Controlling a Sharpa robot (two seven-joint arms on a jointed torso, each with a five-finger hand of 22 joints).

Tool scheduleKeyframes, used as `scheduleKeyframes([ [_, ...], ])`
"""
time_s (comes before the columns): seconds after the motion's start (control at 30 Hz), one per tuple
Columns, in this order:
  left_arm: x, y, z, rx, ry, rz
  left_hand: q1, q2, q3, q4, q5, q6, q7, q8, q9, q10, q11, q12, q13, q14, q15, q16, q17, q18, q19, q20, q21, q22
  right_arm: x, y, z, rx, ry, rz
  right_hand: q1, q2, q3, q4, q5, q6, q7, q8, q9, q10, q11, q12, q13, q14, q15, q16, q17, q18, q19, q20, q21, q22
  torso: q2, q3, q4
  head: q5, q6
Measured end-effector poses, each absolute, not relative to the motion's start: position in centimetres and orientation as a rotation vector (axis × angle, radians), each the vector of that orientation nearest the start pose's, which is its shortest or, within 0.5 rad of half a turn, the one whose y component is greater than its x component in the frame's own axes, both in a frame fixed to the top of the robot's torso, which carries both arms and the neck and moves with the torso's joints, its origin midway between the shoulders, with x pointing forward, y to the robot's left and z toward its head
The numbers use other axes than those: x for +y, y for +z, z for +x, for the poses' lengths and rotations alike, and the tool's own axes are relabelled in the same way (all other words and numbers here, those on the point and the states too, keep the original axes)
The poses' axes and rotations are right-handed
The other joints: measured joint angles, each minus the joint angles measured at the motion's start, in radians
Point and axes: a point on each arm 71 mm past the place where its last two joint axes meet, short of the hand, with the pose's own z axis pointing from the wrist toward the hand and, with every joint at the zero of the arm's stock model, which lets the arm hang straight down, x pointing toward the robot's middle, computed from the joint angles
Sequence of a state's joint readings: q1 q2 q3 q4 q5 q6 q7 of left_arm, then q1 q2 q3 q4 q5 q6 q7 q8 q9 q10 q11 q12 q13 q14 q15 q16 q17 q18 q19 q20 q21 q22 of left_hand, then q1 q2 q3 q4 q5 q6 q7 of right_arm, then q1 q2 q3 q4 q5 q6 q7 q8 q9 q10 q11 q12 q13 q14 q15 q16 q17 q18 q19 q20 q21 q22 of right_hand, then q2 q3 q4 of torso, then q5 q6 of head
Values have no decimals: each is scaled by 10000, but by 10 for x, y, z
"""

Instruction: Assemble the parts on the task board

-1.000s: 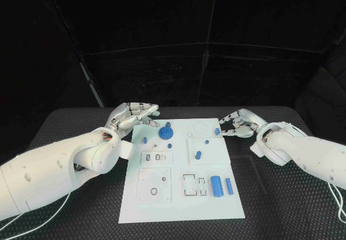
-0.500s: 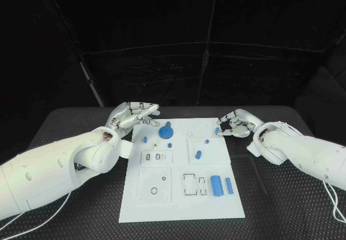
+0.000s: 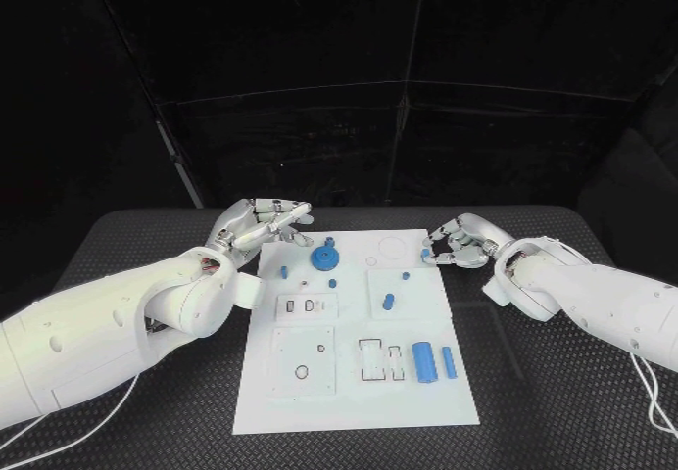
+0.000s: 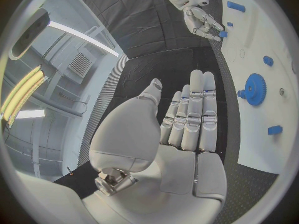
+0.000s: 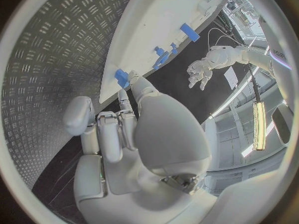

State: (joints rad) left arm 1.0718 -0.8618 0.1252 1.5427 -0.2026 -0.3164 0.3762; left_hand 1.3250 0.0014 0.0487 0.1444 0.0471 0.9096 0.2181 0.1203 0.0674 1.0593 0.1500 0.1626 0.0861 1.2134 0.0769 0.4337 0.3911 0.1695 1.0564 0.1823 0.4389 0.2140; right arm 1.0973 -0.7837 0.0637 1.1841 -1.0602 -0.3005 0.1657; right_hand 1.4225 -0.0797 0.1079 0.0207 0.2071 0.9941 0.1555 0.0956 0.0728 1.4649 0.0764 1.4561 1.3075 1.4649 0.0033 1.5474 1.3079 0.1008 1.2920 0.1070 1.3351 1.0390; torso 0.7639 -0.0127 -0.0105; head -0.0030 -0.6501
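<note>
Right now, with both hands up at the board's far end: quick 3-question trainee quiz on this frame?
1. True or false: the left hand holds a blue part.
2. Which hand has its fingers at the small blue part on the task board edge? A left, B right.
3. Fill in: the blue gear lies nearer the ___ hand.

Key: 1 false; 2 B, the right hand; 3 left.

One white task board point(image 3: 354, 392); one blue gear point(image 3: 326, 258); two long blue cylinders point(image 3: 422, 363); two hands point(image 3: 266, 226); several small blue pegs point(image 3: 389, 305).
</note>
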Motion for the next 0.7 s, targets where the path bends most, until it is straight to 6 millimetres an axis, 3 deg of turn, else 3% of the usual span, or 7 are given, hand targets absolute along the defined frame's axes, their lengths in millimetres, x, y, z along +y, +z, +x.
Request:
scheduleKeyframes([
  [0.7, 214, -175, 485, 13863, -15455, -9826, 0, 0, 1, 1, 0, 0, 0, 0, 0, 0, 0, 0, 1, 0, 0, 0, 7, 1, -36, -36, 0, 0, -269, -223, 531, 16753, 7984, 2509, -1, 80, 87, -86, 0, 185, -64, 50, -2, 2, -68, 41, 0, 37, -36, 0, -2, 0, 35, -34, 39, 99, 0, 7, 1, 14, -57],
])
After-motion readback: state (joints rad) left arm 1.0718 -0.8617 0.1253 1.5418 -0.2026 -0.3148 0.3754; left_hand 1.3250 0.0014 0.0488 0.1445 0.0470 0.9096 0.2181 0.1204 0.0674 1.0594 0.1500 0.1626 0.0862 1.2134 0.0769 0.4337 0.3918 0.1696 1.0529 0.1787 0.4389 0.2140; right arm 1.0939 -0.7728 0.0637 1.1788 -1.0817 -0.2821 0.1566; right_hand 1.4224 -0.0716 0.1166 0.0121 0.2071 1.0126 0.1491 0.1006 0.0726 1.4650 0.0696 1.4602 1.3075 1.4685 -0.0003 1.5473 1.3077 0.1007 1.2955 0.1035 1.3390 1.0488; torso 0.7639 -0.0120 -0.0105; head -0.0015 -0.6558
